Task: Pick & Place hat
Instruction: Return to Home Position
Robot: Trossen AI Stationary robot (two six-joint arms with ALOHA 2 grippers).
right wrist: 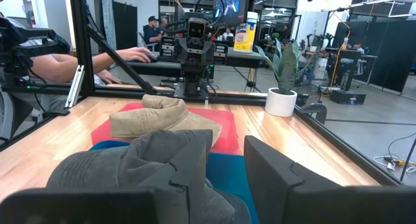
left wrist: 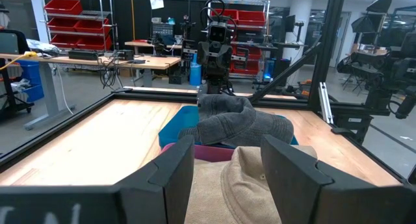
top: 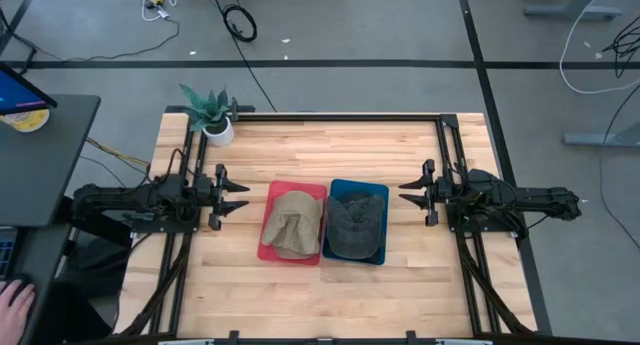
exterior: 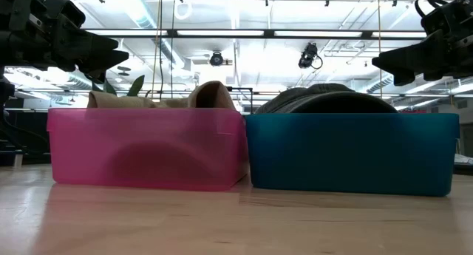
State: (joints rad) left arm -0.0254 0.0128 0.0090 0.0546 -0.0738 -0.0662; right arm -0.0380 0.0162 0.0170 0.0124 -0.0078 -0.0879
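While the table point(top: 300, 295) gives the arms room, the red bin point(top: 275, 187) and the blue bin point(top: 345, 185) right up against its right-arm side are both heaped over the rim, brown cap point(top: 293, 223) in red, dark cap point(top: 356, 225) in blue, so I'd guess a low arm swing could snag one out. Left gripper point(top: 240, 196) hangs apart from the red bin's left-arm side, right gripper point(top: 404, 193) past the blue bin, both partly open, holding nothing. Potted plant point(top: 212, 113) off behind the red bin's far left corner blocks nothing.

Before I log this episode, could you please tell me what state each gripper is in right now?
Left gripper: open, empty, beside the red bin.
Right gripper: open, empty, beside the blue bin.
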